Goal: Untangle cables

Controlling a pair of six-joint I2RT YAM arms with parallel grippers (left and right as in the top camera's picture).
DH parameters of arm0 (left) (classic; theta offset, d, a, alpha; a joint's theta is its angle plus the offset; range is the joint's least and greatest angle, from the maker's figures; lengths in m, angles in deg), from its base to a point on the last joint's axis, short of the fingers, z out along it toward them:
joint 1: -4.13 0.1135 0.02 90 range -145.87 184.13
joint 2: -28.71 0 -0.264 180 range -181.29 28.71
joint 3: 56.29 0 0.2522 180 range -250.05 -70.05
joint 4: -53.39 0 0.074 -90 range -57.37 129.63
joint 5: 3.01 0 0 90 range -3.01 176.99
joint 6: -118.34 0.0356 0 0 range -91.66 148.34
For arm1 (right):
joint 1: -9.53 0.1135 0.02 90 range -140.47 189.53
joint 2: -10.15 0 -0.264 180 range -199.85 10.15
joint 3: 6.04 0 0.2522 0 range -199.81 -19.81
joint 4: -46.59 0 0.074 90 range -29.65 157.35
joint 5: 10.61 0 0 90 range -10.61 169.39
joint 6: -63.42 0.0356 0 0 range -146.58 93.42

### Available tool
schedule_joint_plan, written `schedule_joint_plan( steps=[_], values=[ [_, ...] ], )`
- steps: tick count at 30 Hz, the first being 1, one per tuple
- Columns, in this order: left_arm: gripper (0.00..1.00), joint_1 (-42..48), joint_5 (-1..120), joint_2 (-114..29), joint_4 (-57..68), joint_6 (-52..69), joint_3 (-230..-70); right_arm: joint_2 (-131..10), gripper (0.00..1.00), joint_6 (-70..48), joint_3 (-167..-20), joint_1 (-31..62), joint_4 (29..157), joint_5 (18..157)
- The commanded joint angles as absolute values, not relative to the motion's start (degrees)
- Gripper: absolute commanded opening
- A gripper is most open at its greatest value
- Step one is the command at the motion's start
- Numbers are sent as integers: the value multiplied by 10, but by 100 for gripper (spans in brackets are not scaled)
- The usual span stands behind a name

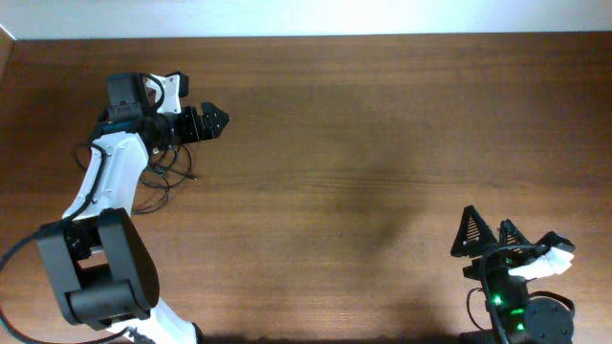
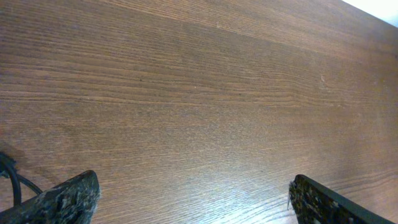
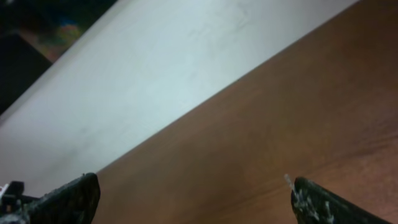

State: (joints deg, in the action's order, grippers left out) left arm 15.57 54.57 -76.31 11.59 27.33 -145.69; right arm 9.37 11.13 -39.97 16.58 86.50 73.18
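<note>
Concerns the cables (image 1: 164, 175): thin black loops lying flat on the worktop (image 1: 363, 143) at its left side, partly tucked beneath the white link of the left arm (image 1: 103, 172). Not lifted, not gripped by anything. Too fine from overhead to tell whether truly knotted or merely overlapped; perhaps a small tangle near the middle of the loops.

Left jaws spread wide and empty, pointing past the loops toward the middle of the worktop, with only bare wood between the fingertips in the left wrist view. Probably poised above and ahead of the bundle rather than committed to any strand. Calls for drawing back and lowering over one loop before closing makes any sense.

Right jaws likewise wide, holding nothing, at the tip of the right arm (image 1: 521, 306) folded in the near right corner, well apart from the cables. Aimed across the wood toward the pale surface (image 3: 155, 74) beyond the far edge. Looks to be on the move, leaving the left side room to work. Nothing of the untangling done, judging by the lie of the loops.
</note>
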Motion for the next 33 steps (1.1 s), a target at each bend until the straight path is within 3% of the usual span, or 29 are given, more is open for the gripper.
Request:
schedule_joint_plan(
  steps=[1,8,12,18,24,28,33],
  values=[
    [99,159,540,-744,115,286,-1456,100,99,114,-356,161,797,725],
    [99,159,540,-744,115,286,-1456,100,98,114,-319,161,778,725],
    [99,159,540,-744,115,286,-1456,100,98,93,-318,158,698,689],
    [99,159,540,-744,115,286,-1456,100,98,-218,-203,155,410,765],
    [99,159,540,-744,115,286,-1456,100,98,-401,-201,156,522,811],
    [99,159,540,-744,115,286,-1456,100,98,-401,-201,155,654,780],
    [99,159,540,-744,115,286,-1456,100,98,-396,-201,155,651,773]
  ],
)
